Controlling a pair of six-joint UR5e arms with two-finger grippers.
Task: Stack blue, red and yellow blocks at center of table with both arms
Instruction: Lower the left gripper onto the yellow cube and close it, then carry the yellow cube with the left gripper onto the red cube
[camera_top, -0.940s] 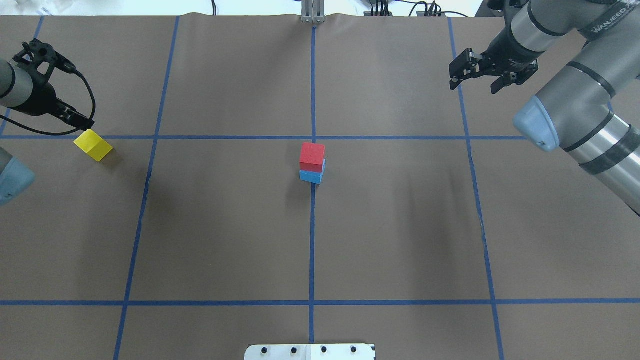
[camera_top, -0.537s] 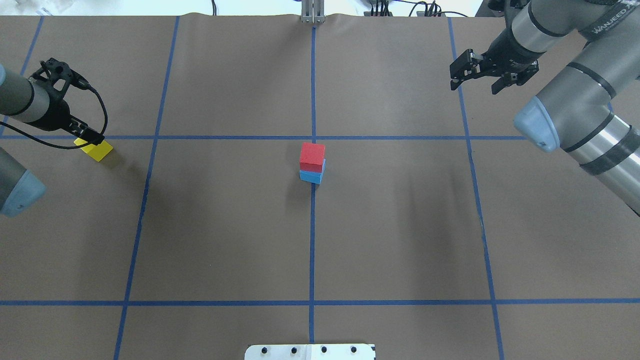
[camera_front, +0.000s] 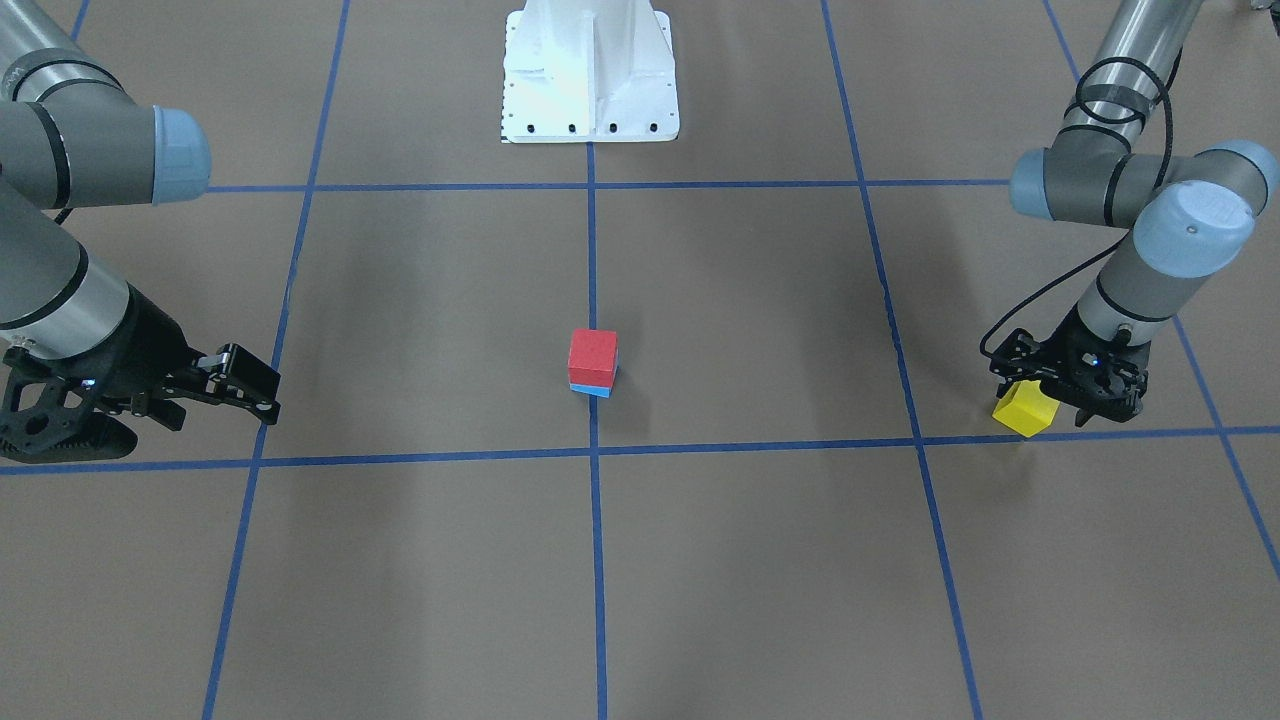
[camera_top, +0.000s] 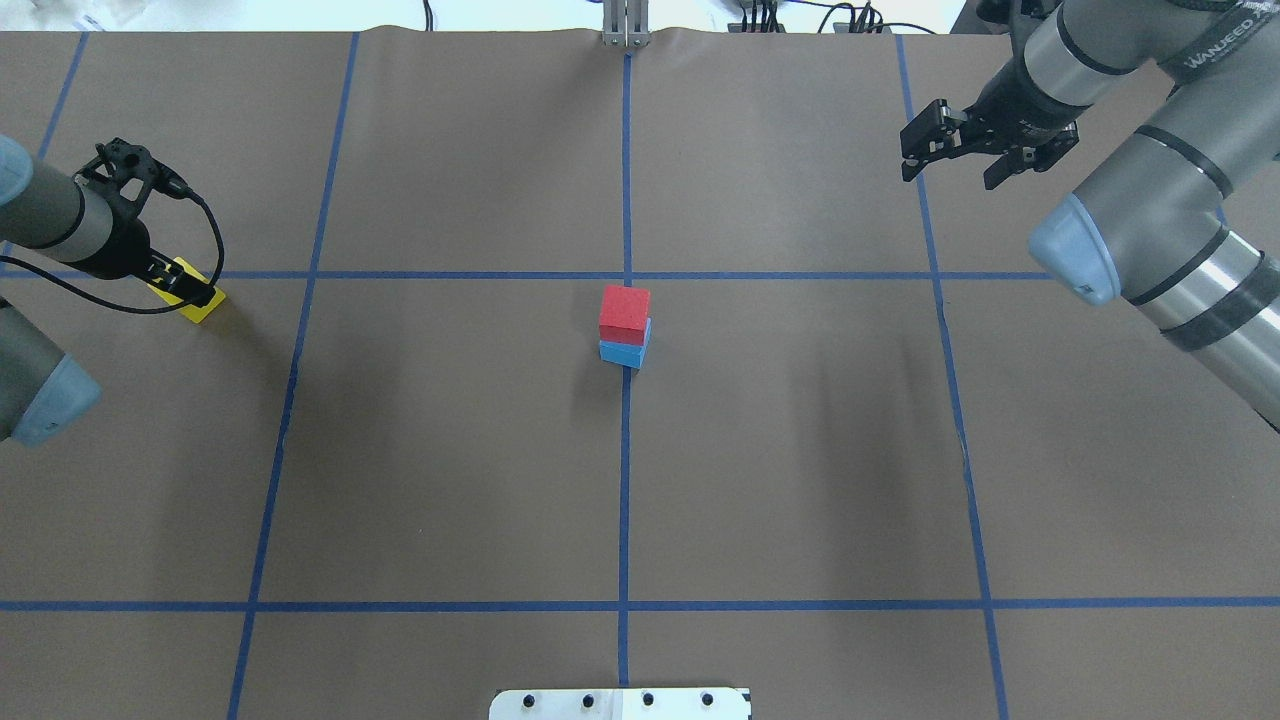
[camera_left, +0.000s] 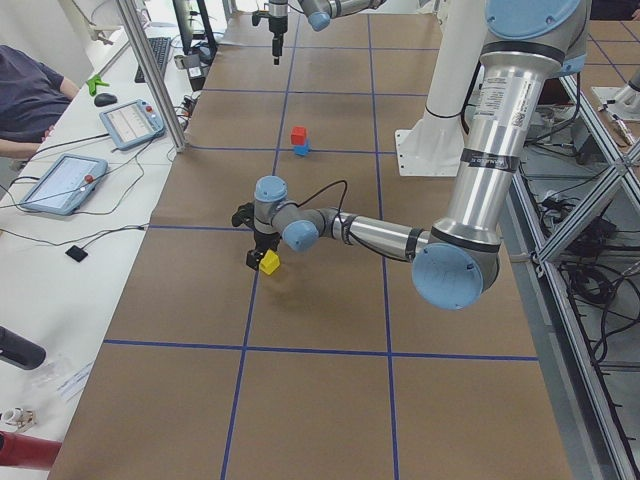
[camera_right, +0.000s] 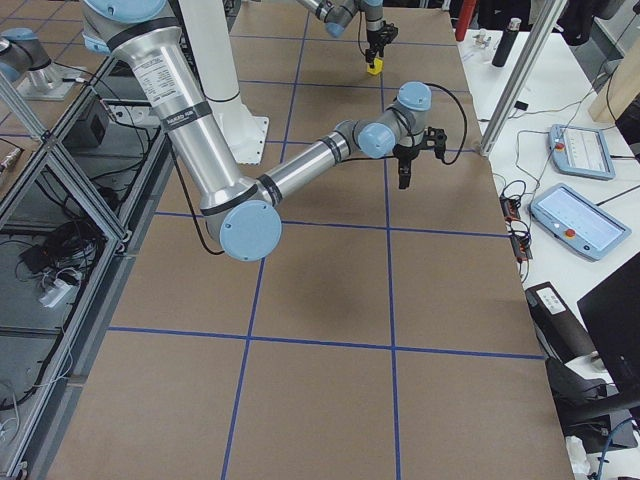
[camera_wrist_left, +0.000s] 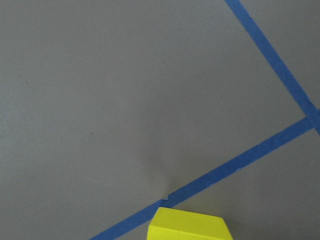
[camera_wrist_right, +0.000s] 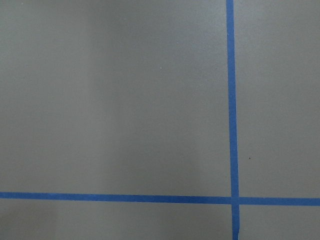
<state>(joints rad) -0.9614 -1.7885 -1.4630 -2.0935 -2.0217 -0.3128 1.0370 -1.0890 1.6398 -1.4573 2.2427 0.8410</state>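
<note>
Brown tabletop (camera_top: 450, 470); yellow block (camera_front: 1022, 410); "WANJEED" arm label (camera_top: 1216, 44)

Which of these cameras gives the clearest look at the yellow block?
The front-facing view: the yellow block shows two faces, mostly unhidden. Overhead, the left gripper covers most of it. The left side view shows it small, the right side view tiny, and the left wrist camera only a cut-off part.

The left arm (camera_top: 50, 215) comes in low over the surface's left edge, in its far half, with the forearm near level and the wrist turned down. The left gripper (camera_top: 188, 287) points down close to the surface, jaws spread. The right arm (camera_top: 1150, 200) reaches toward the far right corner. The right gripper (camera_top: 948, 172) is held clear above the surface, jaws apart.
</note>
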